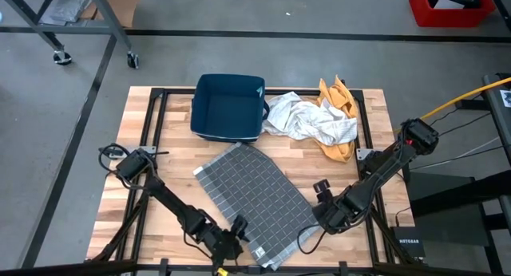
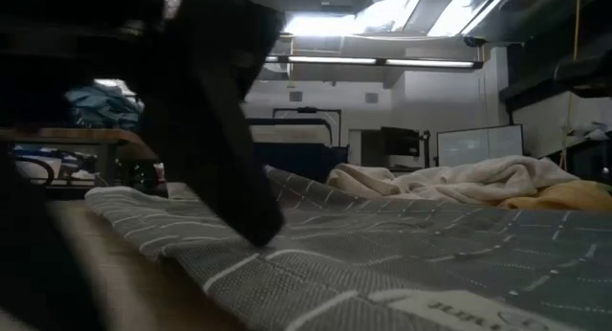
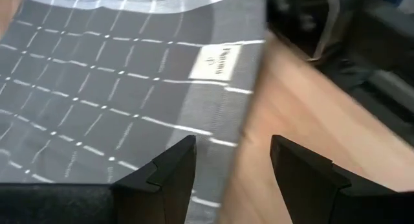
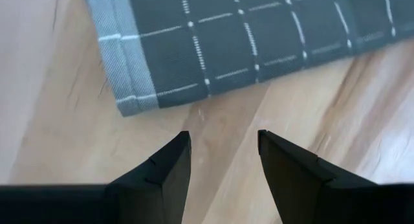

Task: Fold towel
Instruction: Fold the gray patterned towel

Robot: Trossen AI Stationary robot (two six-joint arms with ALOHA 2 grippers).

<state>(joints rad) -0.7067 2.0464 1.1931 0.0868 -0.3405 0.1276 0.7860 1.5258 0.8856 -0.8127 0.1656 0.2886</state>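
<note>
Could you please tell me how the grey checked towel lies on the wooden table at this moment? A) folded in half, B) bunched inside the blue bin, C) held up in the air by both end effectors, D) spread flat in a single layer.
D: the grey checked towel lies spread flat and unfolded on the wooden table, in front of the dark blue bin.

A small white label (image 3: 214,62) is showing on the grey checked towel (image 1: 254,198) near its hem, at the desk's near edge; its printed word is too blurred to read. In the low view the same label (image 2: 457,305) is showing letters that cannot be read with certainty.
</note>
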